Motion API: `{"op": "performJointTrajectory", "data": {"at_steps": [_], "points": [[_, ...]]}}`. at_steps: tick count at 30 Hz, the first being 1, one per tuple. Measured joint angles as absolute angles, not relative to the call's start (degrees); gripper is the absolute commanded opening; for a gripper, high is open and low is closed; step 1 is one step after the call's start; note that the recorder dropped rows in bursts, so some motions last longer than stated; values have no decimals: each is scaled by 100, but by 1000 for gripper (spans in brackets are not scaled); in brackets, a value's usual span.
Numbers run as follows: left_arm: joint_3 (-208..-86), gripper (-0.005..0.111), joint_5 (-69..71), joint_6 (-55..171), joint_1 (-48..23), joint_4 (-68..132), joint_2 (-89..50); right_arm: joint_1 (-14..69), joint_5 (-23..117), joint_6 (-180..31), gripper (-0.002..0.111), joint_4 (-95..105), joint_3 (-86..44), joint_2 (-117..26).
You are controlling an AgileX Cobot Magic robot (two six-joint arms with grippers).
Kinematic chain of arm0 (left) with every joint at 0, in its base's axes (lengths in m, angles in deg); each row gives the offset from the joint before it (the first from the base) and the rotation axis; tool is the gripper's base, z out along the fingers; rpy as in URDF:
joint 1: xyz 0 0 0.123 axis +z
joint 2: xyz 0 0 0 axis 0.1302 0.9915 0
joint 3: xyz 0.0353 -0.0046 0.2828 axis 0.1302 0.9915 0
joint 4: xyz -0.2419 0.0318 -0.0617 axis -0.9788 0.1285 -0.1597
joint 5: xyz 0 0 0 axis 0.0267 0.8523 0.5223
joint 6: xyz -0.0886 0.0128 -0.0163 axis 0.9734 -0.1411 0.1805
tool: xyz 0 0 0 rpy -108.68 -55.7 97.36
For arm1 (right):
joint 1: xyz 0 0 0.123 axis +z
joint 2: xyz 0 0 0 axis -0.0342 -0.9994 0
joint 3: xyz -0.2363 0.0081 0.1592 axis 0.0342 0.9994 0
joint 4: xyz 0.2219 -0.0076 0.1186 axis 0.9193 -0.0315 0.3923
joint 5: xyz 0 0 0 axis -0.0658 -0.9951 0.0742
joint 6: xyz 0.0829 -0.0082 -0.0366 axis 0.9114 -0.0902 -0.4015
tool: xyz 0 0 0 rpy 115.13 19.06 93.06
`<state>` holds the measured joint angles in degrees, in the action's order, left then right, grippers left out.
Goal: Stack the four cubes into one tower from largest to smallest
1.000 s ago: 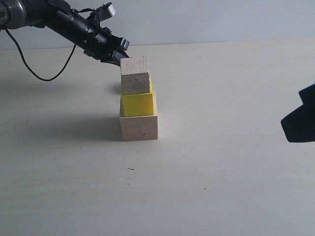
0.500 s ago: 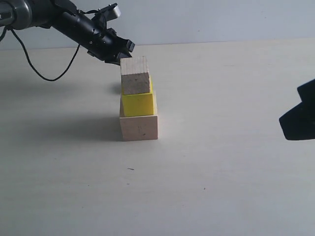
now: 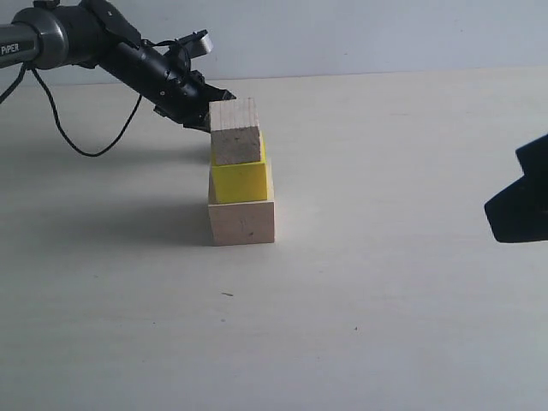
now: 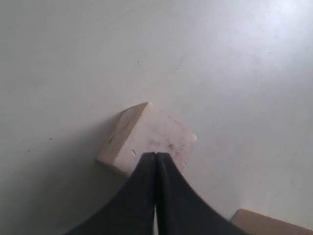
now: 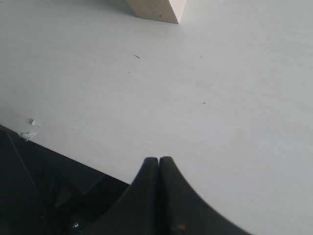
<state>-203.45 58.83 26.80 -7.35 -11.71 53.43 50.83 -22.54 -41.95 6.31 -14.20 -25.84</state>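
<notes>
**Stack.** The tower stands three high on the table. The largest cube is at the base, the yellow cube sits on it, and the smaller wood cube is on top. The top place is not yet filled.

**Outstanding item.** The tiniest cube lies flat on the table. It shows only in the left wrist view, so I judge it to be behind the tower, where the left arm reaches.

**Pincers.**
- The left pincer has its jaws pressed together and is empty. Its tips are at the near edge of the tiniest cube; I cannot tell whether they touch it.
- The right pincer also has its jaws together and is empty. It is well apart from the tower, on the tower's right.

**Step in hand (judged).** The step is picking up the tiniest cube. To do it well:
- Part the jaws before descending.
- The cube sits corner-on to the tips, so turn the wrist to seat the pads on two opposite flat faces.
- Lift straight up, above the tower's top.
- Keep the arm off the tower, which is just beside it.
- Set the cube down centred and release without sideways drag.

**Containers.** None in view.
</notes>
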Motion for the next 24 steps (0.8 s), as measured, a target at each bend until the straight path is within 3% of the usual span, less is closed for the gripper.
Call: {"op": "performJointTrajectory", "data": {"at_steps": [24], "points": [[-20378,0,5583,3535,-540,-205,5265,5083,-2231,-4195,0,535,-1420,-2584]]}}
